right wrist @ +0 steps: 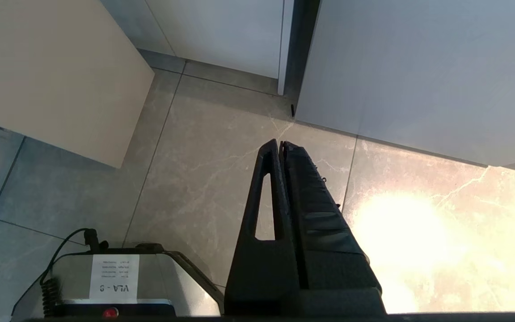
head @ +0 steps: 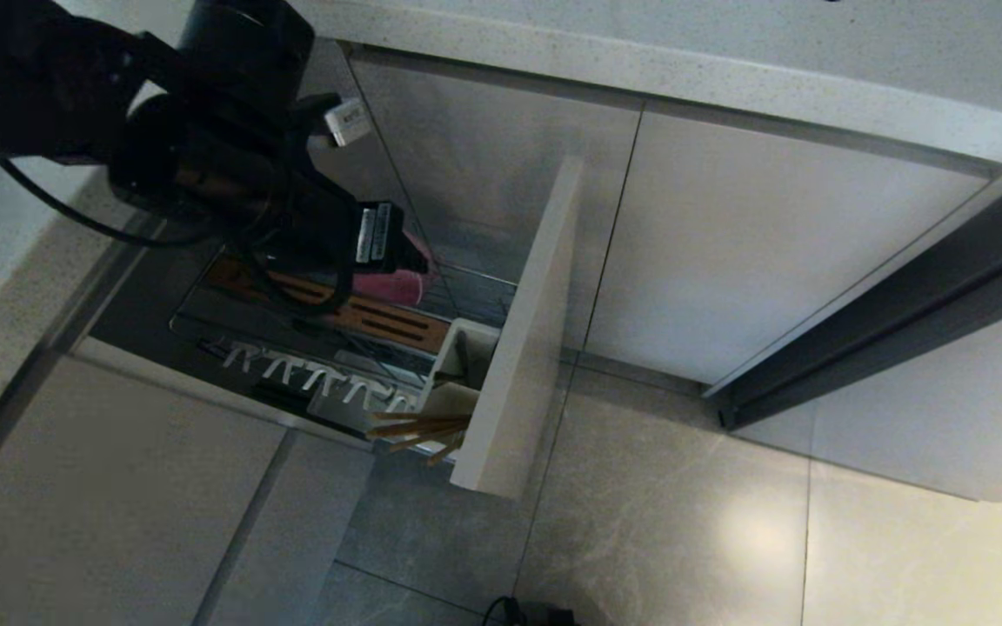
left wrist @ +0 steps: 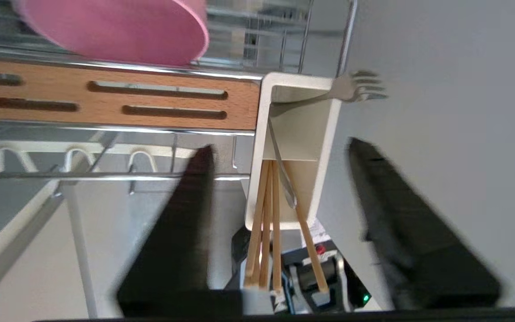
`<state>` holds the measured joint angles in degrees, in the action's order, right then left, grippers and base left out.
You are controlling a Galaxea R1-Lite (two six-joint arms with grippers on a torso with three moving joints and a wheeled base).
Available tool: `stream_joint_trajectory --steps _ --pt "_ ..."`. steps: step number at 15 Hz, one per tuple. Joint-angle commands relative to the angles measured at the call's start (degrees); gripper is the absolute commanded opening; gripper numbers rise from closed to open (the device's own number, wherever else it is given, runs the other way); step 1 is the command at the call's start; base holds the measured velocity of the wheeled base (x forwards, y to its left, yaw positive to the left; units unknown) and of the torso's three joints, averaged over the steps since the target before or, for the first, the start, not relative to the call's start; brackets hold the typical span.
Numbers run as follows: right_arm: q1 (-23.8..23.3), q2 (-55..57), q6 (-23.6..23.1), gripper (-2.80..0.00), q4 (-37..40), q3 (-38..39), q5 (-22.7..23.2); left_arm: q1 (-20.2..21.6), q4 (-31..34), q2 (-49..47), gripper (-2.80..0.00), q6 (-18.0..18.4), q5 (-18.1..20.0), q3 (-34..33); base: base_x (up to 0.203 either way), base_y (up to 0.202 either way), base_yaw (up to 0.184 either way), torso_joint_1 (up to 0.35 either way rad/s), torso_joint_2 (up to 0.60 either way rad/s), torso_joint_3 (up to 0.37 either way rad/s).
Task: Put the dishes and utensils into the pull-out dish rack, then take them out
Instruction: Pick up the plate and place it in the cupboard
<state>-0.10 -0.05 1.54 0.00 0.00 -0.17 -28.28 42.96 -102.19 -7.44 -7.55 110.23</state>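
The left end effector (left wrist: 280, 188) hovers with fingers apart and empty astride the white caddy (left wrist: 300, 147), likely lined up for the chopsticks (left wrist: 266, 223) standing inside; the pink bowl (left wrist: 114, 27) rests in the pull-out dish rack (head: 475, 296); the right end effector (right wrist: 280, 145) is parked closed above the floor.

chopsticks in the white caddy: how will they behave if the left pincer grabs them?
The thin light-brown wooden chopsticks look stiff and probably light. Several stand loose and splayed in the white plastic utensil caddy, so they may scatter or roll once freed. A metal fork shares the caddy and could snag.
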Motion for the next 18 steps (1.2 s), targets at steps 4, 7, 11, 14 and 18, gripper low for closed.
stream_joint_trajectory --steps 4,7,11,14,18 --pt "0.0 0.0 0.0 -2.8 0.0 0.0 0.0 0.0 0.3 9.3 -2.8 -1.8 -0.4 -0.1 0.0 0.0 0.0 0.0 0.0 0.0" --pt "0.0 0.0 0.0 -2.8 0.0 0.0 0.0 0.1 0.2 16.0 -2.8 -2.5 -1.3 -0.1 0.0 0.0 0.0 0.0 0.0 0.0" --pt "0.0 0.0 0.0 -2.8 0.0 0.0 0.0 4.9 -1.2 24.6 -2.8 -2.2 -5.6 -0.2 0.0 0.0 0.0 0.0 0.0 0.0" --pt "0.0 0.0 0.0 -2.8 0.0 0.0 0.0 14.1 -4.3 27.3 -2.8 -0.4 -6.2 -0.2 0.0 0.0 0.0 0.0 0.0 0.0" --pt "0.0 0.0 0.0 -2.8 0.0 0.0 0.0 30.0 -9.7 28.1 -2.8 -0.9 -6.2 -0.2 0.0 0.0 0.0 0.0 0.0 0.0"
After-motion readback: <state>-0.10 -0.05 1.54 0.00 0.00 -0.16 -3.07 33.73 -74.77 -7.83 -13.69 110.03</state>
